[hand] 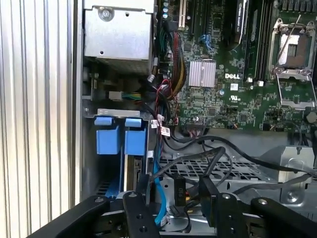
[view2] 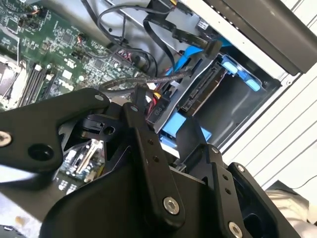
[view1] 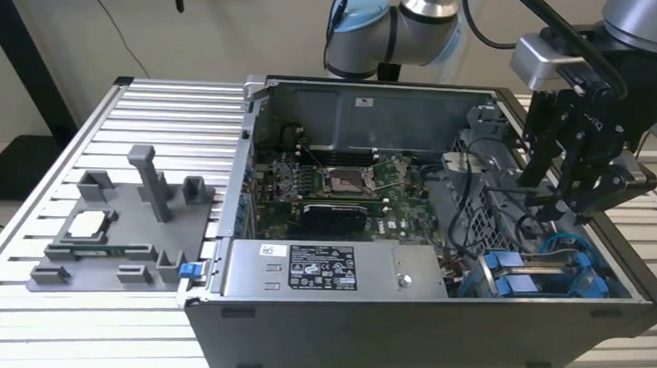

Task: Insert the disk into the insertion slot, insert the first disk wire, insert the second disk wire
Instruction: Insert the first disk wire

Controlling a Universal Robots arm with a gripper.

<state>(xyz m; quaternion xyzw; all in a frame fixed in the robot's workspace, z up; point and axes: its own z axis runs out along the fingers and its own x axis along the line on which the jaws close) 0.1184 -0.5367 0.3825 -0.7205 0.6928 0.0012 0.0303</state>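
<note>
Hovering at the insertion slot [hand: 119, 113], your gripper [hand: 175, 184] has its fingers [hand: 142, 183] apart. The disk [view2: 200, 94] sits inside, long axis and blue tabs [hand: 106, 136] aimed at the power supply [hand: 116, 29].

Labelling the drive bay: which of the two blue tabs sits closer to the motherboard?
The blue tab next to the wire bundle; the other blue tab lies toward the case wall, farther from the motherboard.

— Where are the blue tabs [hand: 106, 141]?
— Two, side by side in the insertion slot [hand: 115, 113], ten o'clock from the gripper [hand: 174, 192].
— And the black cables [hand: 218, 157]?
— Looped just beyond it, the motherboard [hand: 237, 99] at one o'clock.
</note>
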